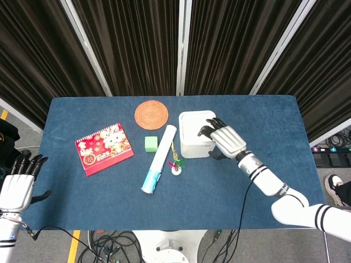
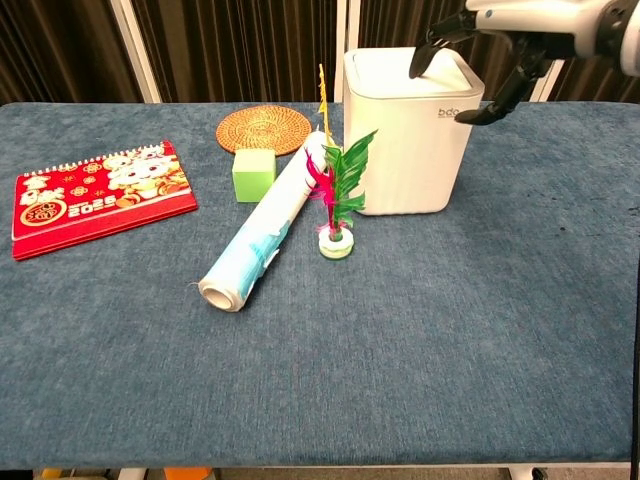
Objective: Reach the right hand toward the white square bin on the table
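Your right hand (image 1: 224,139) hovers over the white square bin's (image 2: 410,140) right top edge mid-table, fingers spread, holding nothing; contact's hard to call. Left hand (image 1: 17,186) is way off.

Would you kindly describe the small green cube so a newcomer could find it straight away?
Start at the white square bin on the blue table. Left of it lies a rolled paper tube; the green cube sits beside the tube's upper end, below the round woven coaster. It is the only plain green block.
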You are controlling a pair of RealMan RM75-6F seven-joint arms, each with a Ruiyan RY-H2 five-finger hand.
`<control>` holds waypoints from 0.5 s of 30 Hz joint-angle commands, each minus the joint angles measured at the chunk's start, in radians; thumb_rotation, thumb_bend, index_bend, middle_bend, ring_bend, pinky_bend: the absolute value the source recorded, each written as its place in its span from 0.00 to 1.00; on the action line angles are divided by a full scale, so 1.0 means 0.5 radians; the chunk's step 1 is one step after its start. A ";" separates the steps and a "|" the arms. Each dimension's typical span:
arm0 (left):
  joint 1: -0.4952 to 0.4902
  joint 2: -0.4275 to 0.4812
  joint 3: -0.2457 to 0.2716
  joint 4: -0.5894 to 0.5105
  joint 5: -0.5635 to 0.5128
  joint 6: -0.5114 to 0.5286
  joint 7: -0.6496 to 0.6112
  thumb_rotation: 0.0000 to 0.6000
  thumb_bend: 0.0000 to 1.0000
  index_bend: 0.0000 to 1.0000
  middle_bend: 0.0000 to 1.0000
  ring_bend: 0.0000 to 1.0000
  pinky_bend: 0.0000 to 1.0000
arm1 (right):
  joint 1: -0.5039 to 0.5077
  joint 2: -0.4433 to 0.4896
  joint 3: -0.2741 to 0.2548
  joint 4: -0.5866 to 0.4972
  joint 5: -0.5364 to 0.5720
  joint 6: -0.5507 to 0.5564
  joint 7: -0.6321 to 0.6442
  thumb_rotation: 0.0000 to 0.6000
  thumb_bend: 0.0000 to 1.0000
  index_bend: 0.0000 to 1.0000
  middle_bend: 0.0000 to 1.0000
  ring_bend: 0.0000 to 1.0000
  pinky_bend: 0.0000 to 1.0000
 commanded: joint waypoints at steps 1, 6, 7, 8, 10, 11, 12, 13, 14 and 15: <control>0.002 -0.001 0.001 0.005 0.002 0.002 -0.005 1.00 0.00 0.15 0.11 0.02 0.02 | 0.023 -0.018 -0.027 -0.003 0.036 -0.004 -0.047 1.00 0.22 0.27 0.24 0.00 0.00; 0.008 -0.002 0.004 0.016 0.011 0.016 -0.021 1.00 0.00 0.15 0.11 0.02 0.02 | 0.001 0.034 -0.023 -0.072 0.043 0.104 -0.078 1.00 0.22 0.27 0.24 0.00 0.00; 0.011 -0.002 0.004 0.018 0.012 0.021 -0.026 1.00 0.00 0.15 0.11 0.02 0.02 | -0.015 0.050 -0.013 -0.092 0.035 0.150 -0.074 1.00 0.22 0.27 0.24 0.00 0.00; 0.015 -0.001 0.003 0.021 0.013 0.030 -0.032 1.00 0.00 0.15 0.11 0.02 0.02 | -0.045 0.073 0.004 -0.123 0.017 0.228 -0.056 1.00 0.22 0.27 0.23 0.00 0.00; 0.019 0.000 0.003 0.026 0.017 0.040 -0.039 1.00 0.00 0.15 0.11 0.02 0.02 | -0.116 0.121 0.033 -0.178 -0.030 0.386 -0.002 1.00 0.22 0.27 0.22 0.00 0.00; 0.021 0.001 0.004 0.028 0.019 0.042 -0.042 1.00 0.00 0.15 0.11 0.02 0.02 | -0.153 0.144 0.042 -0.199 -0.052 0.457 0.024 1.00 0.22 0.27 0.22 0.00 0.00; 0.021 0.002 0.004 0.029 0.024 0.045 -0.046 1.00 0.00 0.15 0.11 0.02 0.02 | -0.192 0.170 0.047 -0.220 -0.073 0.526 0.047 1.00 0.22 0.26 0.21 0.00 0.00; 0.022 0.004 0.004 0.028 0.031 0.052 -0.050 1.00 0.00 0.15 0.11 0.02 0.02 | -0.247 0.212 0.044 -0.248 -0.100 0.606 0.073 1.00 0.22 0.26 0.20 0.00 0.00; 0.023 0.004 0.006 0.029 0.035 0.055 -0.052 1.00 0.00 0.15 0.11 0.02 0.02 | -0.290 0.246 0.036 -0.270 -0.117 0.661 0.092 1.00 0.22 0.25 0.19 0.00 0.00; 0.021 0.002 0.005 0.032 0.038 0.055 -0.056 1.00 0.00 0.15 0.11 0.02 0.02 | -0.335 0.282 0.024 -0.292 -0.133 0.711 0.109 1.00 0.23 0.25 0.19 0.00 0.00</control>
